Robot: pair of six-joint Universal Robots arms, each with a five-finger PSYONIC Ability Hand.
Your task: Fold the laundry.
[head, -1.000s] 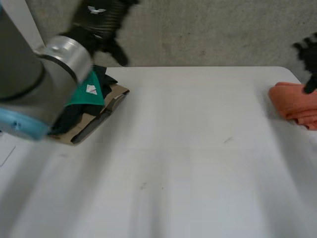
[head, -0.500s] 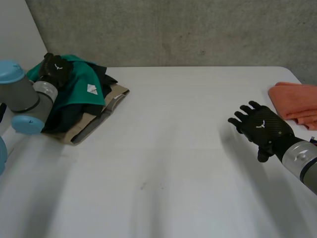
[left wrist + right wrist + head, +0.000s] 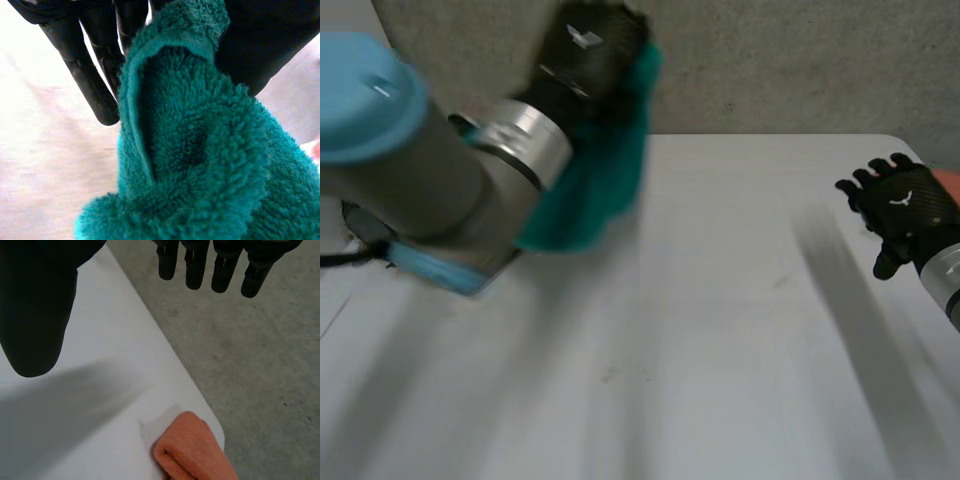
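One teal towel (image 3: pixel 590 190) hangs pinched in the left robot hand (image 3: pixel 586 48); right robot hand (image 3: pixel 905 205) spread, empty

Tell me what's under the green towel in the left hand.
The teal towel hangs pinched in the left hand; beside it bare white table shows. Directly beneath the towel is bare white table too.

A fluffy teal towel (image 3: pixel 590 190) hangs bunched above the table (image 3: pixel 700 330); a folded orange towel (image 3: pixel 192 452) lies at its corner.
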